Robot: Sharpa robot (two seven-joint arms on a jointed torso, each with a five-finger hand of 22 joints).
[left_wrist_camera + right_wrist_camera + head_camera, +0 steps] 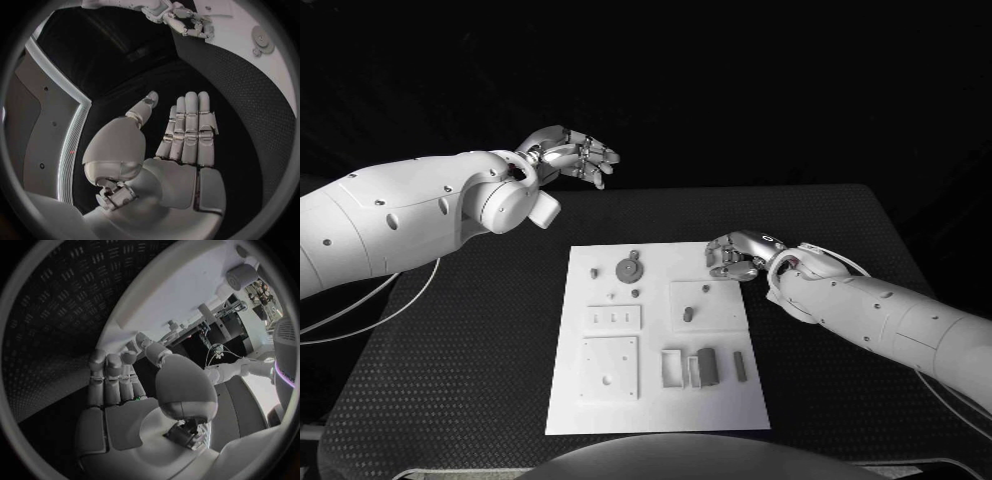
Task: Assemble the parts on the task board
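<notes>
At table centre: white rectangular task board [658,340] lies flat on the black textured table [444,380].
Board, 12 o'clock zone: a grey round disc part [630,270] lies with small grey pieces just beside it.
Board, 6 o'clock zone: upright grey block parts [707,365] stand beside a white frame.
Board, 3 o'clock zone: a small dark peg [687,314] stands on a raised white square.
Left hand [574,155]: raised beyond the board's 11 o'clock corner, well apart from it; fingers together and gently curled, released, grasping nothing.
Right hand [737,254]: at the board's 1 o'clock corner, fingers curled downward over the edge; whether anything is grasped cannot be told.
</notes>
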